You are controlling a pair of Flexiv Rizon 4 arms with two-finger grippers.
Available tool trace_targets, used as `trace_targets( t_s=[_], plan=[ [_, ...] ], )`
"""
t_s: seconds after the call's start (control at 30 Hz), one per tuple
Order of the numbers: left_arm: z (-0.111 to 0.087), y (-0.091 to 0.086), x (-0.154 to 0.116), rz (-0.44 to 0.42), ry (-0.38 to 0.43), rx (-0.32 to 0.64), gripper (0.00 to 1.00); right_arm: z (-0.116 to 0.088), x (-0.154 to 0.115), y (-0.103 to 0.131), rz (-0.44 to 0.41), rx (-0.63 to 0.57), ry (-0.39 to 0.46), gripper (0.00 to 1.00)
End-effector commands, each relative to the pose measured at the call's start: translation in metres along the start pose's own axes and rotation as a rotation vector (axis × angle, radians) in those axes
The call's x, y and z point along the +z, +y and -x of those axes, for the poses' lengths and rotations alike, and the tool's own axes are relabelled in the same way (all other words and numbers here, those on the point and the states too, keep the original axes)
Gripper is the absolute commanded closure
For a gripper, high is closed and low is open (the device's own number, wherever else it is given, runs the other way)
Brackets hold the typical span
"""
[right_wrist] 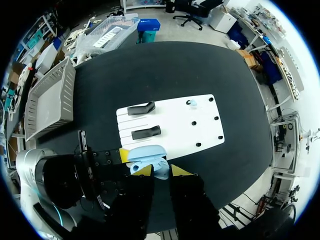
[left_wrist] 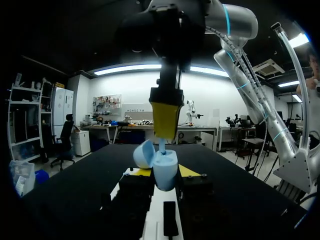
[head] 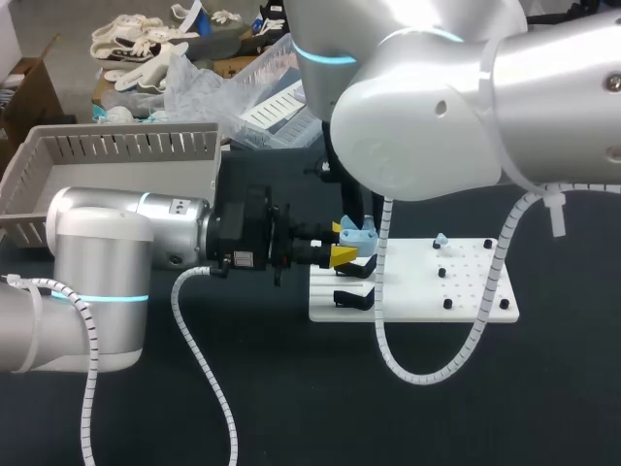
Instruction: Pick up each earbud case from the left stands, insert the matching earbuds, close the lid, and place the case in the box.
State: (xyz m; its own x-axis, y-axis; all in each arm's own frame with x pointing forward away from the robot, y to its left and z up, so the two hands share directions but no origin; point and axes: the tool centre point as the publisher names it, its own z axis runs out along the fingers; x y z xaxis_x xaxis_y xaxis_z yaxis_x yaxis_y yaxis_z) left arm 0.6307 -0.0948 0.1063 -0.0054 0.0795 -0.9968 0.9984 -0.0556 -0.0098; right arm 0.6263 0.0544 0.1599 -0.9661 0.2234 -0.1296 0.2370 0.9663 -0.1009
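The earbud case [left_wrist: 164, 170] sits between the left gripper's [head: 343, 243] fingers [head: 343, 256], and directly above it the right gripper [left_wrist: 165, 120] pinches an earbud [left_wrist: 162, 145]. Below both lies the board [head: 475, 291], two stands [right_wrist: 141, 108] under them and a second earbud [head: 441, 240] ahead of the left gripper. The box [head: 126, 146] stands beside the left arm [head: 97, 291].

- Left arm [head: 97, 291]: silver-grey rounded links, glowing cyan ring [head: 112, 299], white spiral-wrapped cable [head: 209, 379].
- Left gripper [head: 342, 242]: black body, yellow fingertips.
- Right arm [head: 437, 107], above the Left gripper: same silver shell, cyan band, white zip tie [head: 555, 209].
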Motion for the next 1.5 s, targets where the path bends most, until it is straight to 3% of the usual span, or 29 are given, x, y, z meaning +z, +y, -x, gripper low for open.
trace_targets(
  t_s=[0.03,1.13,1.3,1.5],
  plan=[
    [0.000,0.000,0.001,0.001,0.000,0.000,1.00,-0.002,0.000,-0.001,0.003,0.001,-0.003,1.00],
    [0.000,0.000,0.001,0.001,0.000,0.000,1.00,0.003,0.011,0.002,-0.021,0.008,0.024,1.00],
    [0.000,0.000,0.001,0.001,0.000,0.000,1.00,0.002,0.012,0.003,-0.024,0.004,0.029,0.65],
    [0.000,0.000,0.001,0.001,0.000,0.000,1.00,0.001,0.008,0.002,-0.018,0.005,0.020,0.64]
  ],
)
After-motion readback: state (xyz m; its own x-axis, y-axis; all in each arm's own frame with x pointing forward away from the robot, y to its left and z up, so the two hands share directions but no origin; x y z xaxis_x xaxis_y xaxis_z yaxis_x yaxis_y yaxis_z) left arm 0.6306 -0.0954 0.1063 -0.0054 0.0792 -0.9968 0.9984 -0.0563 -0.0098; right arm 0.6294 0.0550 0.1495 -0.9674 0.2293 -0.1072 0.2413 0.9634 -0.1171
